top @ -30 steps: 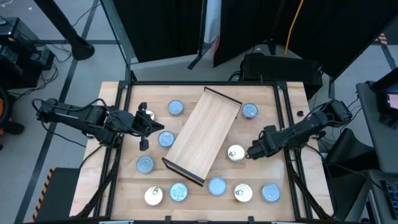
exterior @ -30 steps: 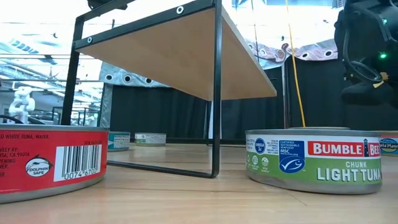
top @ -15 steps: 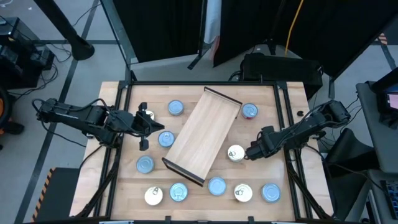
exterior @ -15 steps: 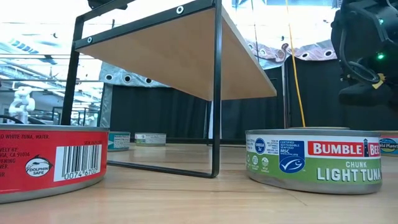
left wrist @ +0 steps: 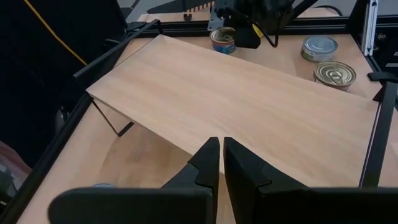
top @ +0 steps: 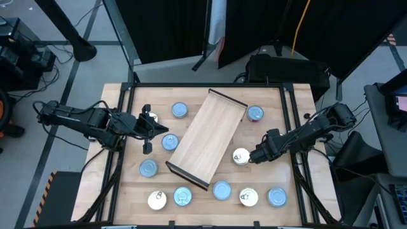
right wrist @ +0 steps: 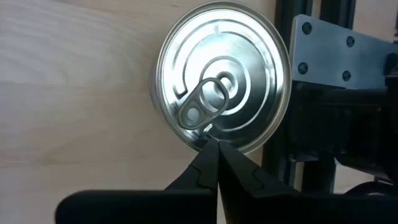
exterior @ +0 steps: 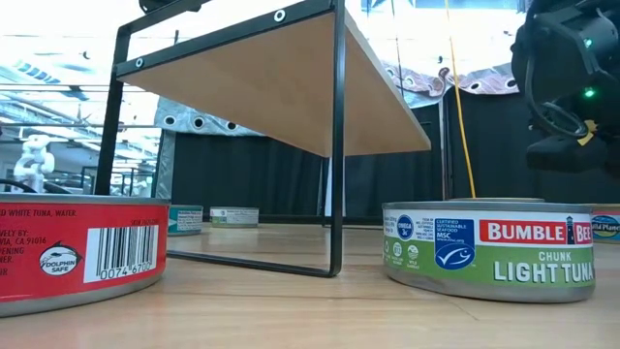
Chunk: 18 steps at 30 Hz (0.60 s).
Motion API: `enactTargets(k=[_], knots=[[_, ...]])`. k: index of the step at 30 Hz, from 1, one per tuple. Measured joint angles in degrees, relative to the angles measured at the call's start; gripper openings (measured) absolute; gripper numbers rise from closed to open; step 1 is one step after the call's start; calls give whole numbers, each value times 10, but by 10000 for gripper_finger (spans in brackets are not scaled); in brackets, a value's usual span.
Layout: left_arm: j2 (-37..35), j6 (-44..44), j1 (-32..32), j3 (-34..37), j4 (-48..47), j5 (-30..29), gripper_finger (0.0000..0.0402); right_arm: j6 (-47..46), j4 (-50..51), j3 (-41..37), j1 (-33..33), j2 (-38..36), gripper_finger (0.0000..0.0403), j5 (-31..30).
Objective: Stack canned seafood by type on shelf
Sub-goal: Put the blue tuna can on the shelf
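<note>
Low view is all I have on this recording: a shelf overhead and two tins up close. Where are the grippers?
Observer: The right gripper is shut, empty, beside a silver pull-tab tin at the shelf's right edge.
Operator: And the left one?
Observer: The left gripper, also shut and empty, sits at the shelf's left side, near a blue-topped tin.
Operator: Anything on the shelf?
Observer: No tins on it yet.
</note>
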State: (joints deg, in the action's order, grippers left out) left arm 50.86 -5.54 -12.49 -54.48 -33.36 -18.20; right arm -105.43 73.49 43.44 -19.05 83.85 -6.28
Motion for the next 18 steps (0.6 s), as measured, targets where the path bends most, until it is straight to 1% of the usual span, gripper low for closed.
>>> enactTargets(k=[7,10,18], knots=[[0,0,0,0,0,0,28,6,-25,1,0,3,0,-1],[0,0,0,0,-1,0,28,6,-54,-1,0,6,0,1],[0,0,0,0,-2,0,28,6,-60,-1,0,4,0,-12]])
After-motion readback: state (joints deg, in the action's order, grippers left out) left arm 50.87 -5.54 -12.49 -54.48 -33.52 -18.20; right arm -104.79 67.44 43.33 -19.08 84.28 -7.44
